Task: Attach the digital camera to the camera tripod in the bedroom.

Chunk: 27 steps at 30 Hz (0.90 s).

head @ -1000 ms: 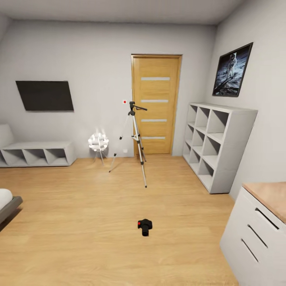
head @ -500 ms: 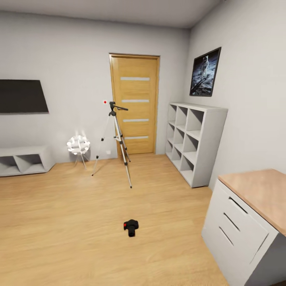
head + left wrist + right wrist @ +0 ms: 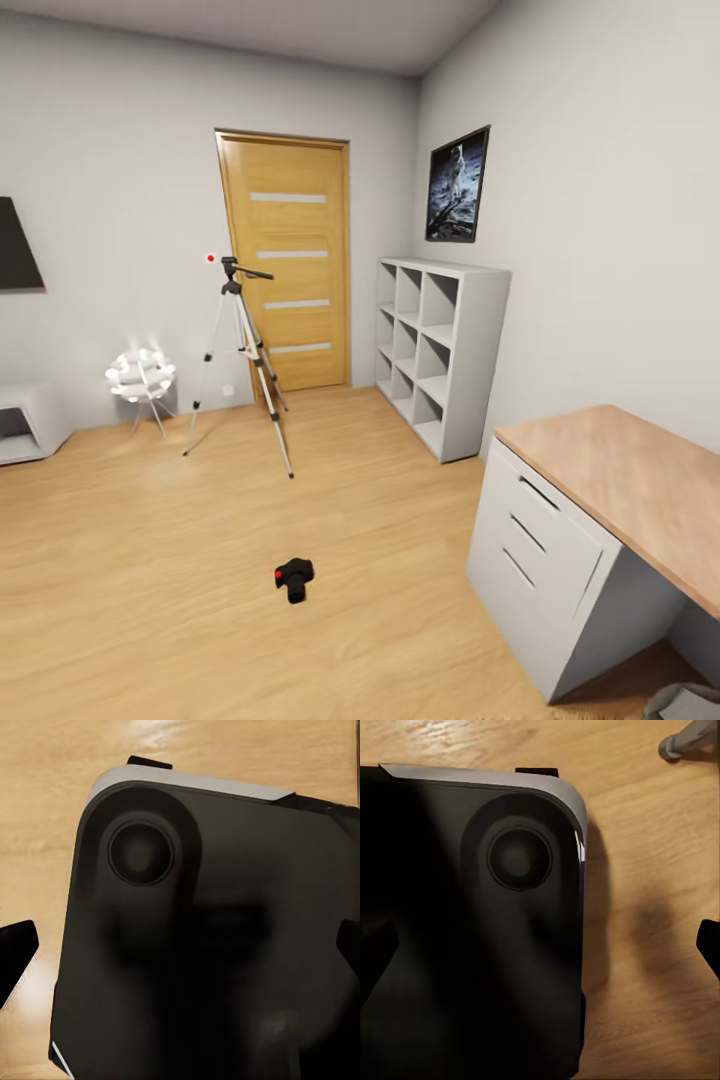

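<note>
The digital camera (image 3: 293,578), small and black with a red dot, lies on the wood floor in the middle of the bedroom in the head view. The camera tripod (image 3: 245,360) stands further back, in front of the wooden door (image 3: 287,265), its black head (image 3: 232,268) bare with the pan handle pointing right. In the left wrist view my left gripper (image 3: 181,949) is open, its dark fingertips (image 3: 16,951) at the picture's sides, hanging over the robot's black base. My right gripper (image 3: 541,949) is likewise open above the base and the floor.
White cube shelves (image 3: 440,350) line the right wall under a framed astronaut picture (image 3: 457,185). A white desk with drawers and a wood top (image 3: 600,480) stands near on the right. A low white flower-shaped lamp (image 3: 141,378) and a low white shelf (image 3: 25,425) sit at the back left.
The head view has swung to the right, so everything has slid left in the picture and more of the desk shows. The digital camera and the tripod have not moved.
</note>
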{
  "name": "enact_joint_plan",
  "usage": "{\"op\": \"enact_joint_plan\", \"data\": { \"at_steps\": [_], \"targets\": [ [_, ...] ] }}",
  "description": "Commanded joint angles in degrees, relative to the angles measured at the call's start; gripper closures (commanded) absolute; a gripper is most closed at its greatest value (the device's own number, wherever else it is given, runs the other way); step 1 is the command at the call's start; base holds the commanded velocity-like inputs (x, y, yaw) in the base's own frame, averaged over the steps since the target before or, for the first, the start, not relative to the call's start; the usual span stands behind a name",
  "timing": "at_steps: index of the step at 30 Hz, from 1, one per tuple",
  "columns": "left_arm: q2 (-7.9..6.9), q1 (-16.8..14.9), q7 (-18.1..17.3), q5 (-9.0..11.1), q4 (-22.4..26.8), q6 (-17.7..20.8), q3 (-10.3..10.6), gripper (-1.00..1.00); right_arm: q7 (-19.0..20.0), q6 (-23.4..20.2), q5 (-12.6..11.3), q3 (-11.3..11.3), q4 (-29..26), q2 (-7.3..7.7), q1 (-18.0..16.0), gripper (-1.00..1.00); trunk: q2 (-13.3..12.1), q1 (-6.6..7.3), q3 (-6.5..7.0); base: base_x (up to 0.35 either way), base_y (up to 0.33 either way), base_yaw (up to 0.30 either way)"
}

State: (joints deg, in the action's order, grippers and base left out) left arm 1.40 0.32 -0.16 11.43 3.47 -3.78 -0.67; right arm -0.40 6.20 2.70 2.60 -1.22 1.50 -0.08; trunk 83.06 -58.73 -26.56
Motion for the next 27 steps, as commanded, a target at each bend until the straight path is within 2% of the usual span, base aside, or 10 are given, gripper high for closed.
{"op": "enact_joint_plan", "data": {
  "at_steps": [1,10,27],
  "targets": [
    [0.01,0.0,0.0,0.3,0.1,-0.1,0.0,-1.0,0.0,0.1,0.3,0.3,0.0,0.0,0.0,-1.0,0.0,0.0,-0.04,0.0,0.0,-0.297],
    [0.01,0.0,0.0,0.4,0.0,-0.1,0.0,-1.0,0.2,0.1,0.4,0.1,0.0,0.0,0.0,-1.0,0.0,0.0,-0.02,0.082,0.0,-0.293],
    [-0.04,0.0,0.0,0.4,0.0,0.0,0.1,-1.0,0.6,0.0,0.5,0.1,0.1,0.13,0.0,-1.0,0.0,0.0,-0.02,0.31,0.0,-0.022]
  ]
}}
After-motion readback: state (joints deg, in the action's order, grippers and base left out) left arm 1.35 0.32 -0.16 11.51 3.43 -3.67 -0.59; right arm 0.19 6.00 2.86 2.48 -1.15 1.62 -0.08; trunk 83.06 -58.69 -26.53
